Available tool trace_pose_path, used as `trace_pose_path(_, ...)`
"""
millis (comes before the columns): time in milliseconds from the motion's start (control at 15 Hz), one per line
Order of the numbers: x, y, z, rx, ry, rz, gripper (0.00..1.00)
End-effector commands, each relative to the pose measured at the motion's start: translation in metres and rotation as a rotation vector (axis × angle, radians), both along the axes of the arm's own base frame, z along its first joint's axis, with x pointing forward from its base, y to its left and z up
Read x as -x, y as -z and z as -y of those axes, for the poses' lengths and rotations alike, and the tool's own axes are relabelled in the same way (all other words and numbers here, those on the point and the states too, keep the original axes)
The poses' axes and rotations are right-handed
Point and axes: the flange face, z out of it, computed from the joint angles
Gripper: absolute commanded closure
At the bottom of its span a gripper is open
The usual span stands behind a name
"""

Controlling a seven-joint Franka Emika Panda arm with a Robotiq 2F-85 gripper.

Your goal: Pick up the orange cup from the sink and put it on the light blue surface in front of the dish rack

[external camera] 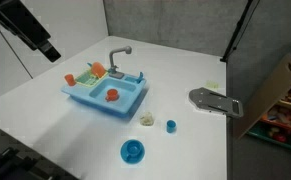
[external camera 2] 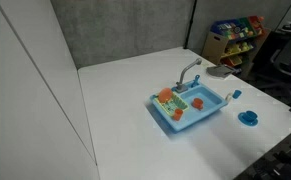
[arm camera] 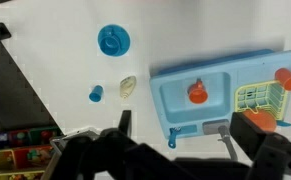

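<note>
The orange cup [external camera: 112,95] sits upright in the basin of the light blue sink [external camera: 133,97]; it also shows in the wrist view [arm camera: 197,93] and in an exterior view [external camera 2: 178,114]. The dish rack [external camera: 86,73] with green, yellow and orange pieces fills the sink's other end, also seen in the wrist view [arm camera: 260,97]. The light blue surface [external camera: 78,92] in front of it holds another orange cup. My gripper [external camera: 47,50] hangs high above the table, away from the sink. In the wrist view its fingers [arm camera: 185,128] are spread wide and empty.
A grey faucet [external camera: 118,55] rises at the sink's back. A round blue dish [external camera: 133,151], a small blue cup [external camera: 171,125] and a pale piece [external camera: 147,119] lie on the white table. A grey object [external camera: 215,102] lies near the table edge. A toy shelf [external camera 2: 235,35] stands beyond.
</note>
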Motion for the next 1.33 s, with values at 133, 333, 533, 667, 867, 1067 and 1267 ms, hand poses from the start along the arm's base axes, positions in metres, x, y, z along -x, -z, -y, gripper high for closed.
trace_pose_path(133,0.0,0.0,0.0,-0.001,0.0,-0.003,0.0)
trace_pose_path(333,0.0,0.0,0.0,-0.001,0.0,-0.003,0.0)
trace_pose_path(533,-0.007,-0.004,-0.006,0.007,-0.017,-0.034,0.0)
trace_pose_path(667,-0.014,-0.009,-0.011,0.003,-0.027,-0.061,0.0)
trace_pose_path(867,-0.024,-0.014,-0.017,0.0,-0.037,-0.11,0.0)
trace_pose_path(1067,-0.036,-0.016,-0.02,-0.007,-0.053,-0.157,0.0)
trace_pose_path(1267,-0.053,-0.014,-0.024,-0.006,-0.08,-0.183,0.0)
